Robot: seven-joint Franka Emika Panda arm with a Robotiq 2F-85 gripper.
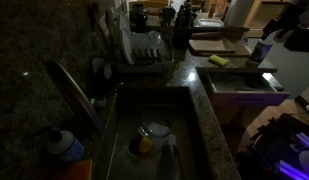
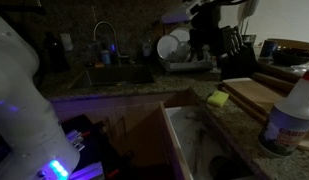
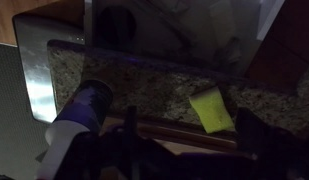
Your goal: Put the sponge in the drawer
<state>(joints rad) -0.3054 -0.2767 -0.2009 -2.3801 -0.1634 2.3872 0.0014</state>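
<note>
The yellow-green sponge (image 1: 218, 60) lies flat on the speckled stone counter, next to a wooden cutting board; it also shows in an exterior view (image 2: 218, 99) and in the wrist view (image 3: 211, 109). The drawer (image 1: 239, 82) stands pulled open below the counter edge, its pale interior showing in both exterior views (image 2: 189, 140). My gripper (image 3: 191, 150) hangs above the counter with its dark fingers wide apart and nothing between them; the sponge lies below, apart from them. In an exterior view the arm and gripper (image 2: 204, 42) are up to the right of the sponge.
A spray bottle (image 3: 79, 115) stands on the counter by the drawer (image 2: 289, 115). The cutting board (image 2: 256, 95) lies beside the sponge. A dish rack with plates (image 1: 144, 50) and a deep sink (image 1: 149, 130) with a faucet are further along the counter.
</note>
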